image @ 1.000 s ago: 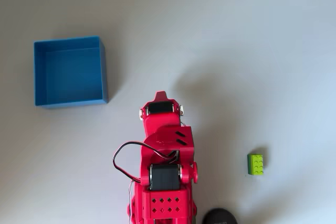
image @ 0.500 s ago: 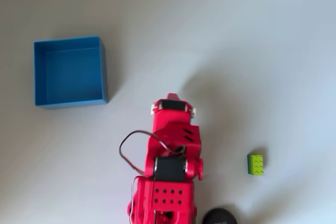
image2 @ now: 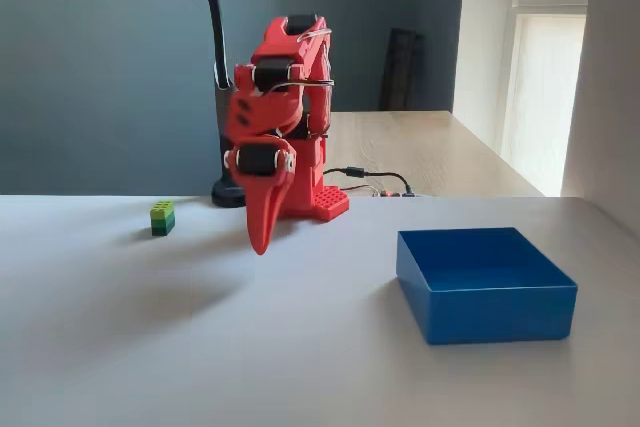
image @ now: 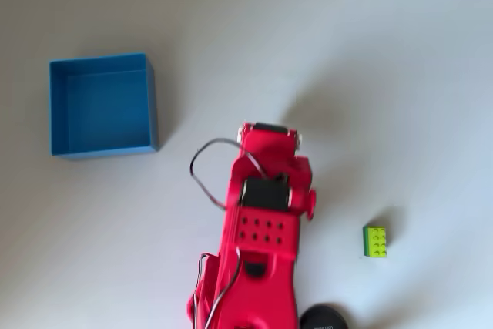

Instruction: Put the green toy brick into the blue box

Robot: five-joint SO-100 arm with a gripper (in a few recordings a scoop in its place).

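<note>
Red pincer (image2: 260, 242), looking shut and empty, has swung nearer the green brick (image: 375, 240), away from the blue box (image: 54, 105), starting the reach.

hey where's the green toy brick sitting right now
The green toy brick sits on the white table at lower right in the overhead view, right of the red arm and far from the blue box.

White table (image: 347, 52) carries the blue box (image: 103, 104) near its left edge, the green toy brick (image: 375, 240) far right, well apart
</note>
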